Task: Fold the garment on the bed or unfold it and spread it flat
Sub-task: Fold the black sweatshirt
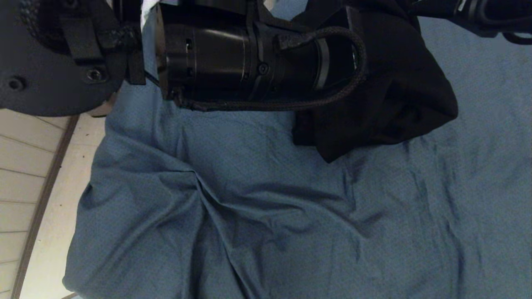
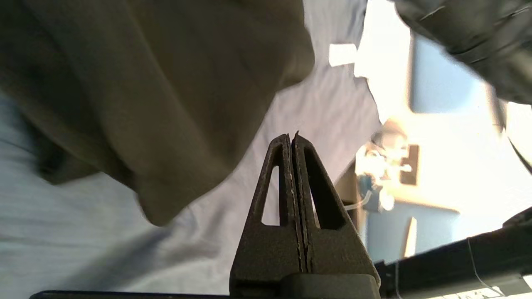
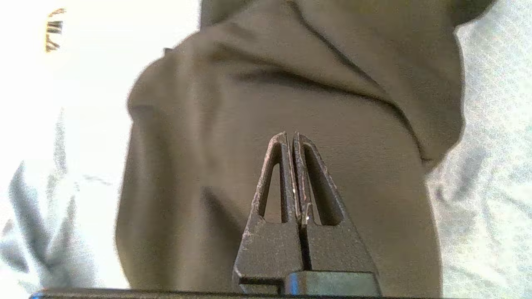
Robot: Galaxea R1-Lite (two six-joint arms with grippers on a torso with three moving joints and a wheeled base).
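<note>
The garment, a bunched black heap, lies on the bed towards the far right of the blue-grey sheet. My left arm reaches across the top of the head view and ends at the garment's left side; its fingers are hidden there. In the left wrist view the left gripper is shut and empty above the sheet, just beside a hanging fold of the garment. My right gripper is shut with nothing in it, pointing at the garment, which fills that view.
The bed's left edge drops to a pale tiled floor. The sheet has deep creases near the front middle. The right arm shows at the head view's top right corner. Blurred room furniture lies beyond the bed.
</note>
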